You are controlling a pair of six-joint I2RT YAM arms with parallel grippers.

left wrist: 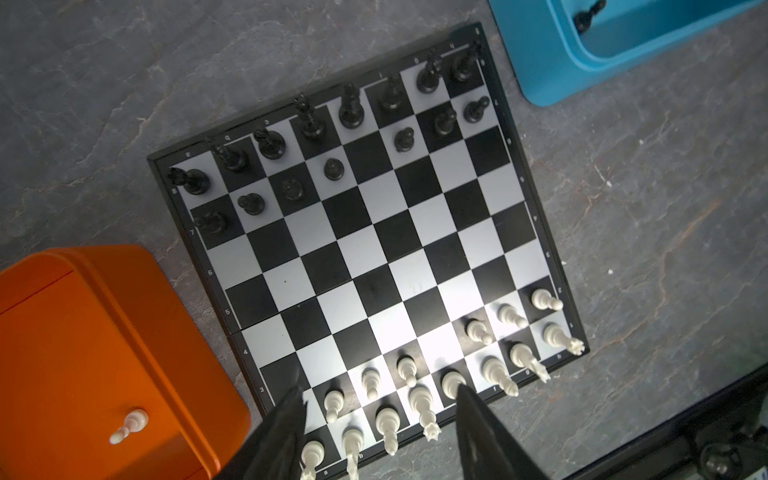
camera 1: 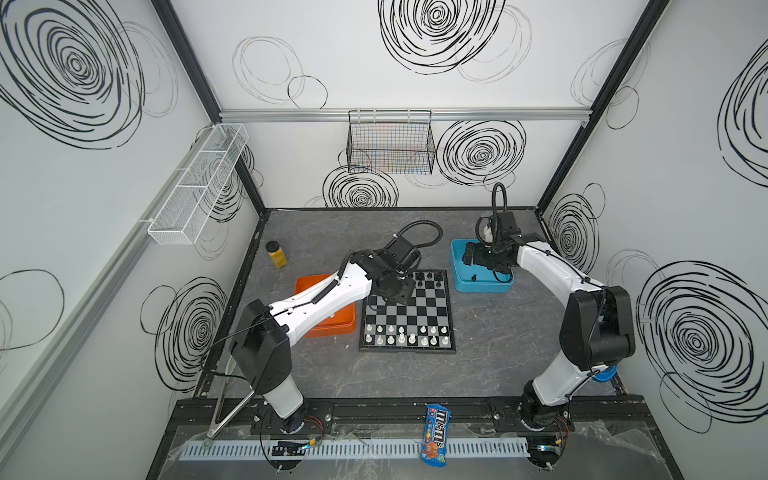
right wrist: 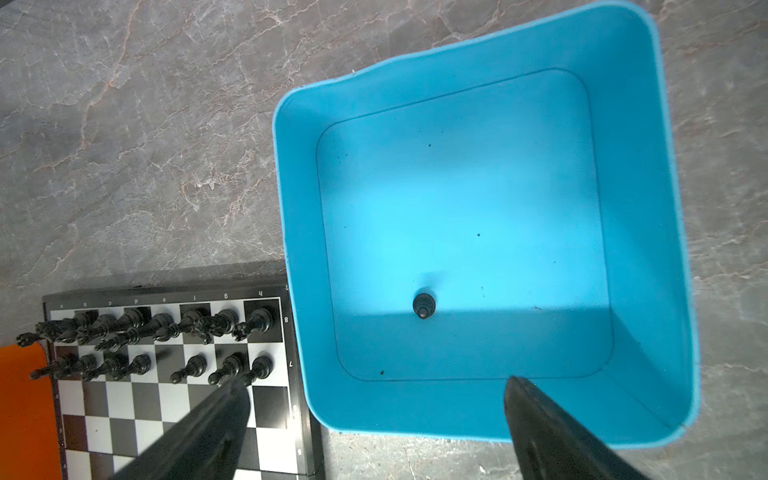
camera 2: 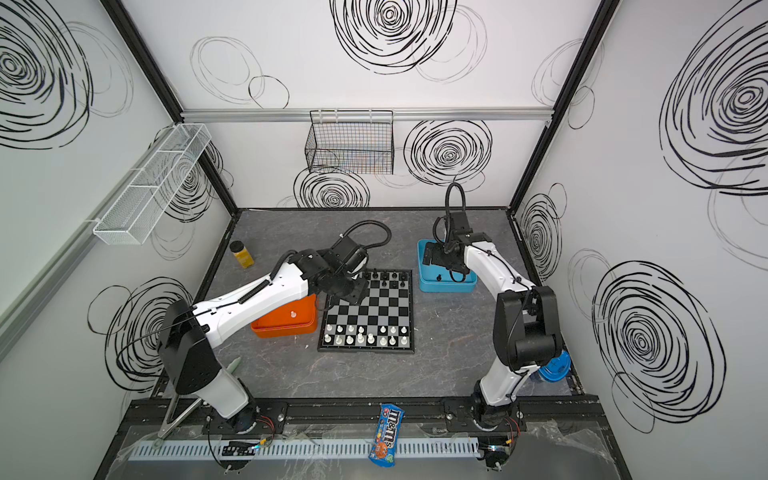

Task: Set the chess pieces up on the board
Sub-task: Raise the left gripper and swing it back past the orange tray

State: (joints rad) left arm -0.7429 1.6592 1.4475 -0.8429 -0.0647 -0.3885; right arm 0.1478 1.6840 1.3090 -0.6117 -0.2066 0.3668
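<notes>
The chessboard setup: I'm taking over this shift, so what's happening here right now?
The board is nearly set up; each pawn row looks one piece short. The left gripper hangs above the board, fingers apart and empty. The right gripper is open over the blue tray, where one black pawn stands. One white pawn stands in the orange tray.

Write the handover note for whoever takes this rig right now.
Left pincer: open, empty, above the black-and-silver checked chessboard.
Right pincer: open, empty, over the blue plastic tray.
Done: white back row and black back row filled; one pawn square per side empty.
To do: small white plastic pawn standing in the orange plastic tray; small black plastic pawn standing in the blue tray.
</notes>
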